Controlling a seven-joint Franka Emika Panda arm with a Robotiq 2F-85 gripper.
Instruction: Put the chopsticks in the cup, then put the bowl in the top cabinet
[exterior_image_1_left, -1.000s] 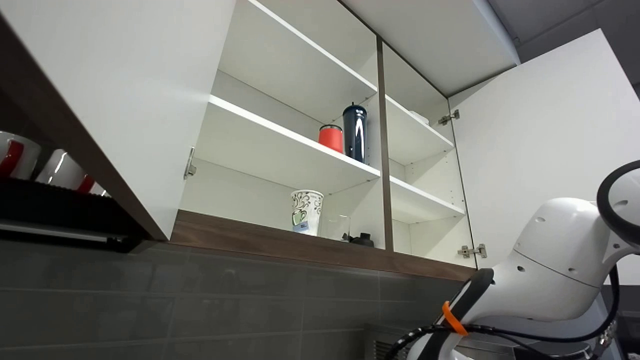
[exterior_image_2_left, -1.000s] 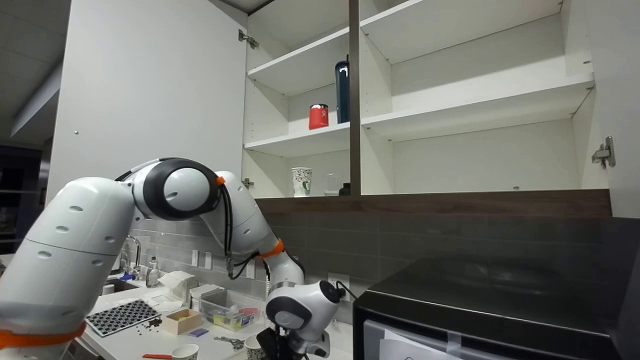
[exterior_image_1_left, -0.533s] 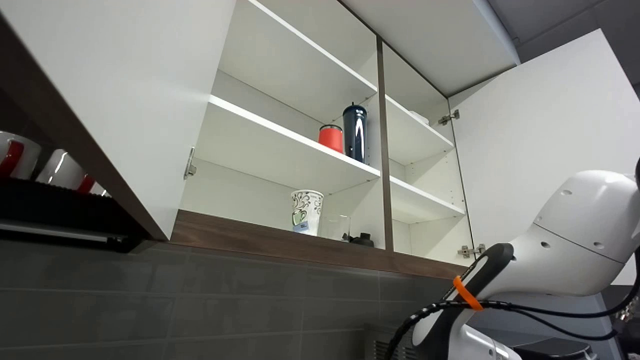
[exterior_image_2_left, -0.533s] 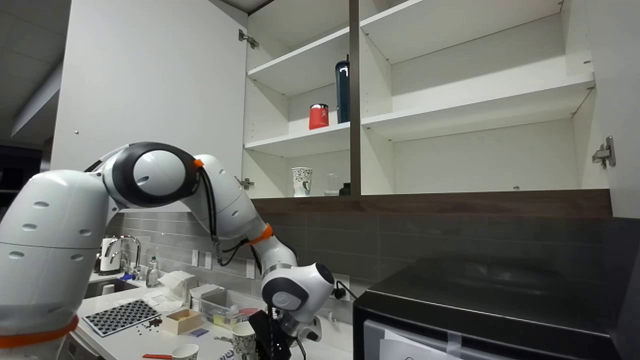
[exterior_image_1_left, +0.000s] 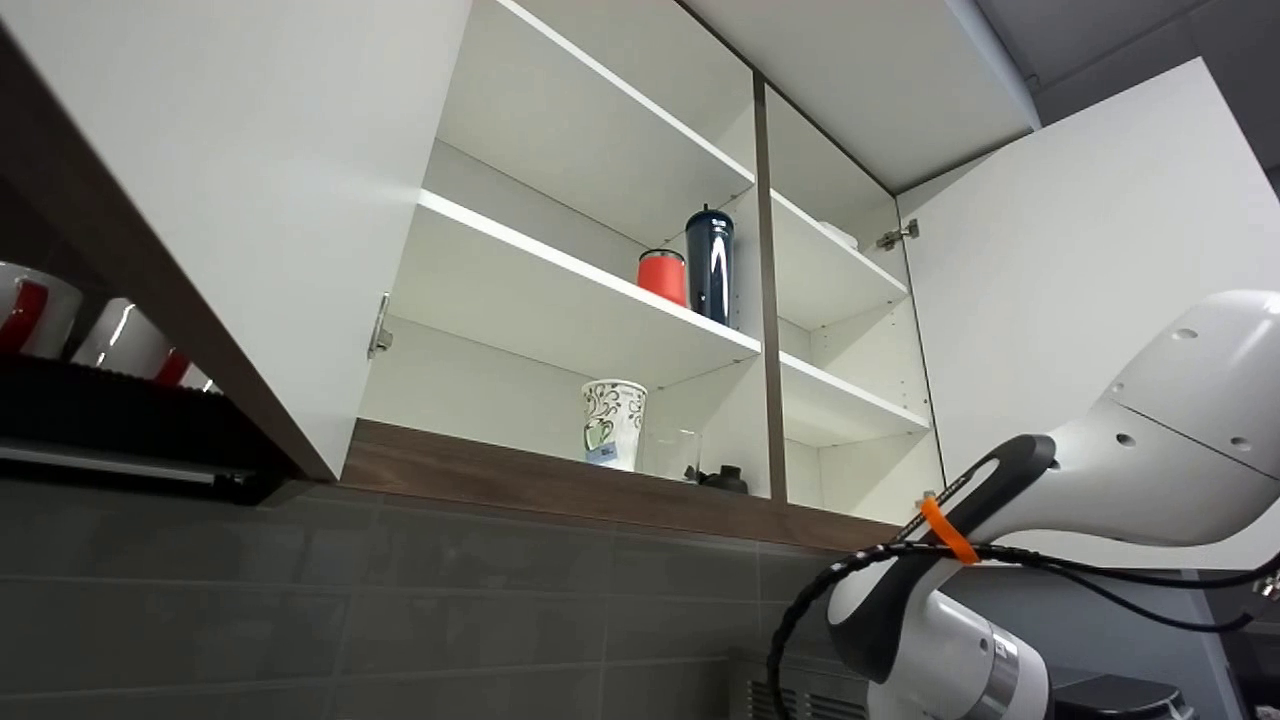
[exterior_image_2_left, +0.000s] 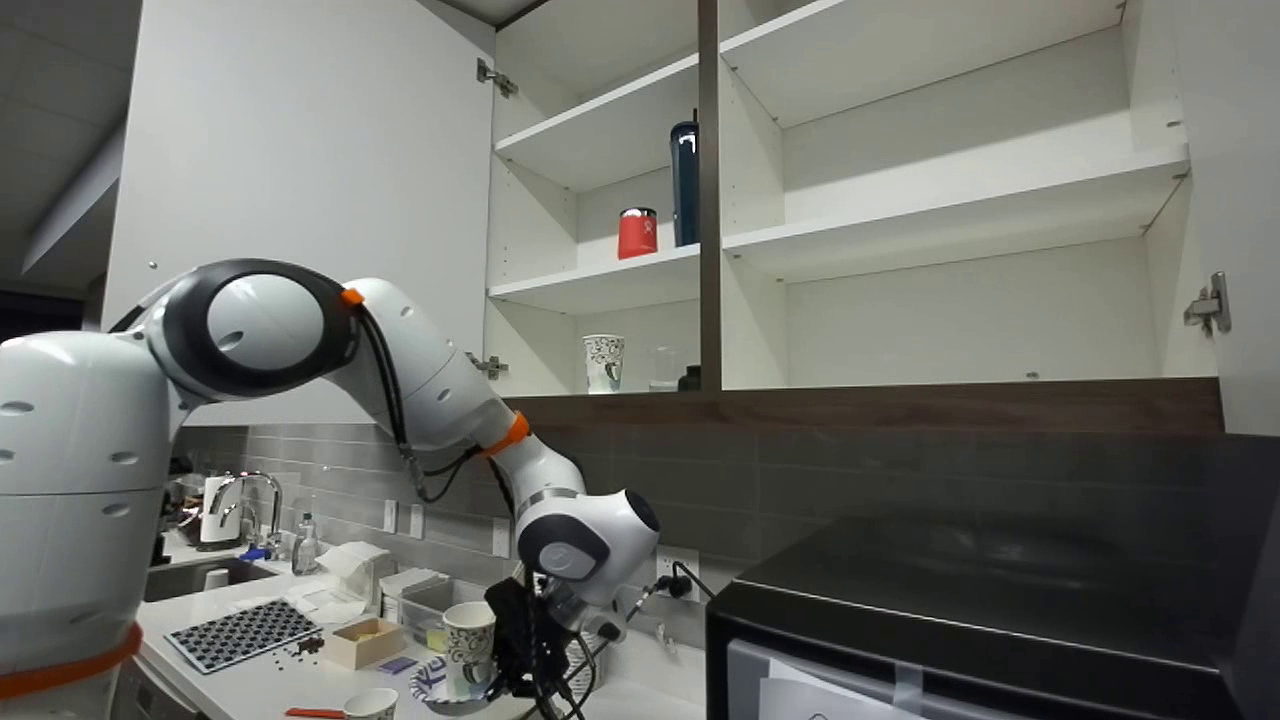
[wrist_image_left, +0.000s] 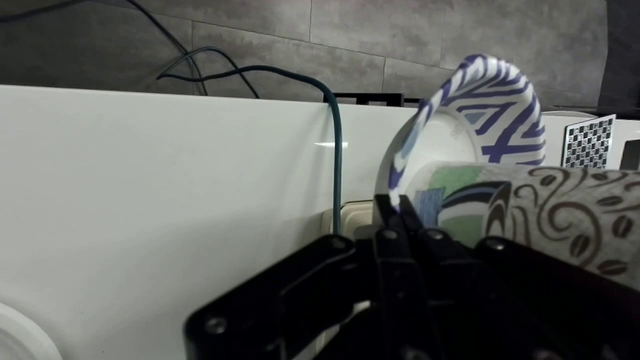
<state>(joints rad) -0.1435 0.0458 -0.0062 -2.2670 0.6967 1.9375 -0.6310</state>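
The bowl (wrist_image_left: 510, 107), white with purple stripes, has its rim pinched in my gripper (wrist_image_left: 393, 201), which is shut on it. A paper cup (wrist_image_left: 565, 215) with brown swirls stands inside the bowl, close beside the fingers. In an exterior view the same cup (exterior_image_2_left: 468, 650) is upright in the bowl (exterior_image_2_left: 432, 686), over the counter, left of the dark gripper body. Both lie well below the top cabinet (exterior_image_2_left: 950, 216), whose white doors hang open; the cabinet (exterior_image_1_left: 590, 268) also shows in the upward-looking exterior picture. The chopsticks are hidden or out of view.
On the cabinet shelves stand a red tumbler (exterior_image_2_left: 637, 235), a dark bottle (exterior_image_2_left: 685, 180) and a patterned cup (exterior_image_2_left: 604, 365). A black appliance (exterior_image_2_left: 960, 610) is right of the arm. The counter also holds a clear bin (exterior_image_2_left: 425, 608) and another cup (exterior_image_2_left: 370, 704).
The arm has lifted, and in the exterior view with the counter it has shifted left. The cup and bowl have risen with it. The grip stays shut.
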